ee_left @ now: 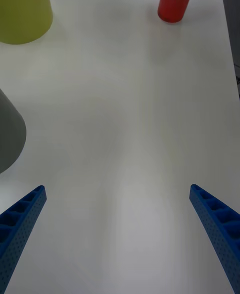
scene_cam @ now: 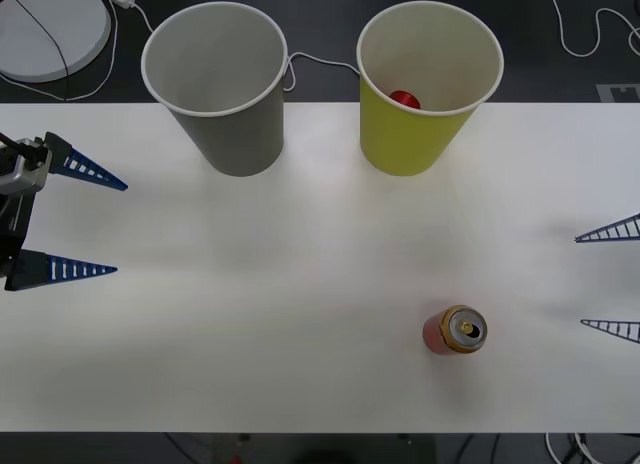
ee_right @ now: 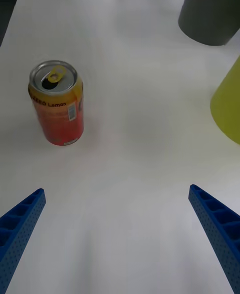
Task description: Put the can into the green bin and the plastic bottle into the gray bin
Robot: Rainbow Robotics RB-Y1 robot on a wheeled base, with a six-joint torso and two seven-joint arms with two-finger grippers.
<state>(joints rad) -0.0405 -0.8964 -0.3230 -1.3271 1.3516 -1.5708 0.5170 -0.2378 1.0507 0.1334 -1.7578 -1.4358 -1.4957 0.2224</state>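
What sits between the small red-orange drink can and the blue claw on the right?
Nothing: the front view shows bare white table between the can and the open right gripper.

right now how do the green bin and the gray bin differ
The green bin is yellow-green and holds something red at its bottom; the gray bin is gray and its inside looks bare. The green bin stands nearer the can. Both are upright, white-rimmed and similar in size.

We see the red-orange can (scene_cam: 455, 331) upright on the white table toward our right, well apart from the gray bin (scene_cam: 218, 84) and green bin (scene_cam: 425, 84) standing side by side.
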